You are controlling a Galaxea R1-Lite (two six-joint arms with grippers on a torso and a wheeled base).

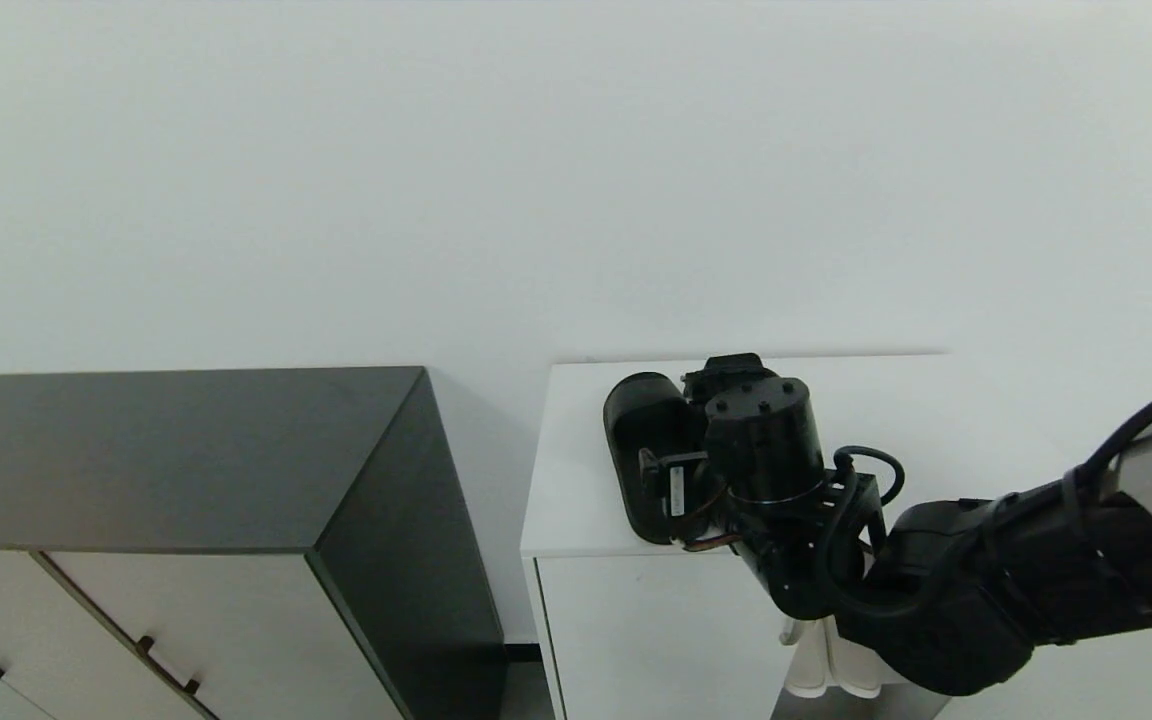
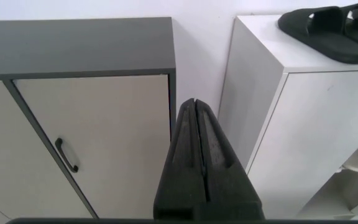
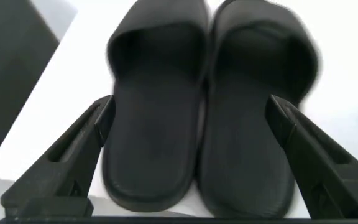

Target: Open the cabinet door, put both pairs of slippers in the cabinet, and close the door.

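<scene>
The right gripper (image 3: 190,109), jaws spread, straddles the black slippers (image 3: 157,124) atop the white cabinet (image 1: 576,470). Squeezing both evenly should lift them together; left gripper (image 2: 195,106) closed

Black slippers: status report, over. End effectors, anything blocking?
Right end effector open, straddling black slippers on white cabinet top. Left end effector shut, empty, facing grey cabinet front. Nothing blocking the grasp.
</scene>
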